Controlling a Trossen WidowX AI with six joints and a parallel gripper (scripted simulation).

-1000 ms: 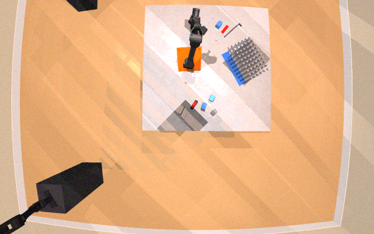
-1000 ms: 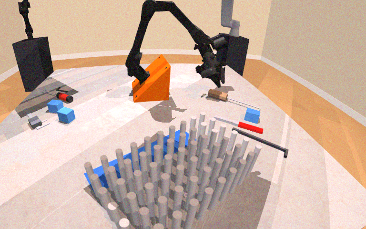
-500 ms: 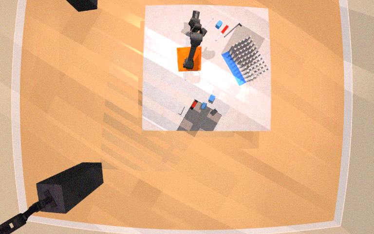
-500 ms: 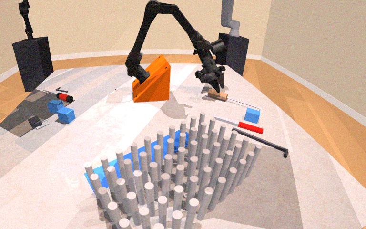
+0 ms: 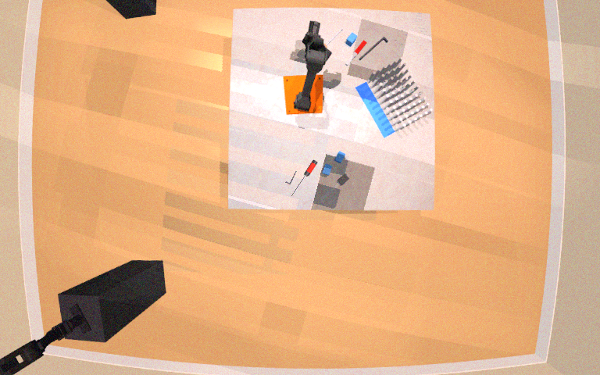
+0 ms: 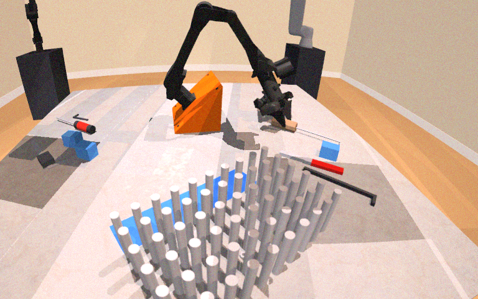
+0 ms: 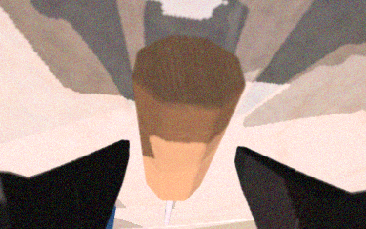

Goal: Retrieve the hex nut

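Seen from the top view, the arm (image 5: 312, 70) reaches from its orange base (image 5: 289, 94) toward the far edge of the counter (image 5: 265, 145), beside a blue cube (image 5: 351, 38), a red-handled tool (image 5: 360, 47) and a long black hook tool (image 5: 372, 48); the spacers (image 5: 400, 94) stand in a tilted grid with the blue taped strip (image 5: 373, 110) along their arm-facing side; a red-handled screwdriver (image 5: 311, 167), two blue cubes (image 5: 339, 156) and a dark block (image 5: 342, 179) lie at the near side; nut too small to tell

Exterior view: gripper (image 6: 278, 116) is low over the wooden-handled pick (image 6: 289, 124), whose thin wire shaft runs toward the blue cube (image 6: 328, 151); red-handled tool (image 6: 325, 166) and hook tool (image 6: 340, 184) lie just beyond the spacers (image 6: 218, 225), all upright; strip (image 6: 137, 225) shows between the spacers; nut hidden among them, cannot place it

Wrist view: jaws stand open, one dark finger (image 7: 71, 191) on each side of the wooden handle (image 7: 183, 119), clear gaps both sides, not gripping; shaft tip pokes out below the handle
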